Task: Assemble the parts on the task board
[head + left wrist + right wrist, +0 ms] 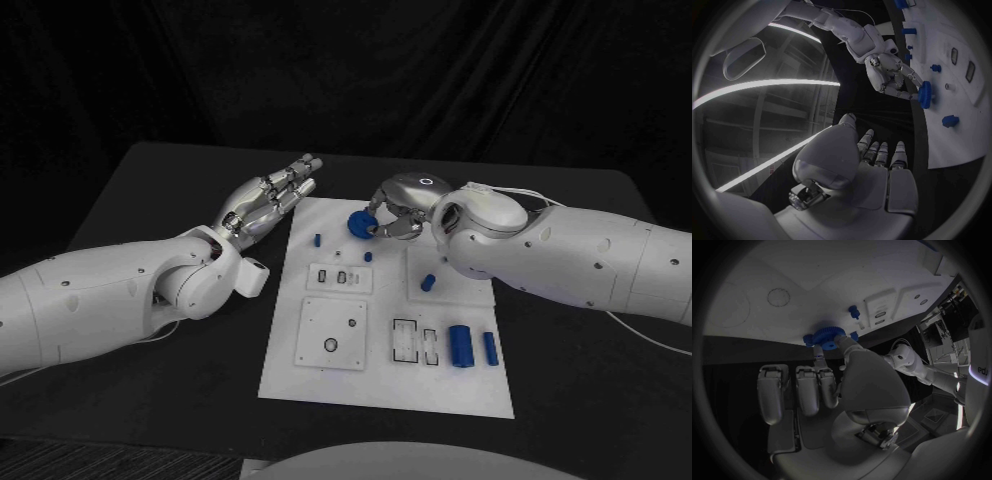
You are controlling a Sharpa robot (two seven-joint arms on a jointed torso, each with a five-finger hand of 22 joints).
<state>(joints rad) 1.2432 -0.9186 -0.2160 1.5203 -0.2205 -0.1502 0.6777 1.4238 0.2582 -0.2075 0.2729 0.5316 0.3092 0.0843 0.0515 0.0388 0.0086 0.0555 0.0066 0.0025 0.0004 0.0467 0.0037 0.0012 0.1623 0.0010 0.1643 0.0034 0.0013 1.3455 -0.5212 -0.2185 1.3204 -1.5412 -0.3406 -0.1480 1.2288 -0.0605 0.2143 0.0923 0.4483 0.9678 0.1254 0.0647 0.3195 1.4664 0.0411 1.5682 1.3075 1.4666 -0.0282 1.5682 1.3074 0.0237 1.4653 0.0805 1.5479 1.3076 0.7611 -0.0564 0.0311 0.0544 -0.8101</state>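
The white board (382, 385) lies in the middle of the black table (159, 200). The right hand (397, 212) is over the far end of the board and holds a blue gear (361, 222). The gear is pinched between the thumb and the fingers (826, 385), and the right wrist view shows its teeth (826, 334) sticking out past the fingertips, just above the white board (817, 285). From the left wrist view the gear (925, 94) is held flat in that hand (895, 75), close to the board's rim. I cannot tell if the gear touches the board. The left hand (270, 200) is beside the board's far left corner and holds nothing. Its fingers (879, 150) are straight and lie close side by side, pointing away from the robot. More blue parts are on the board: a small knob (316, 240) near the left edge, a small peg (368, 257) next to it, a short peg (427, 283) by the middle, and two long bars, one thick (460, 346) and one thin (490, 348), lying side by side near the right edge. Flat white plates with slots (342, 277) and holes (333, 335) sit on the board's left half.
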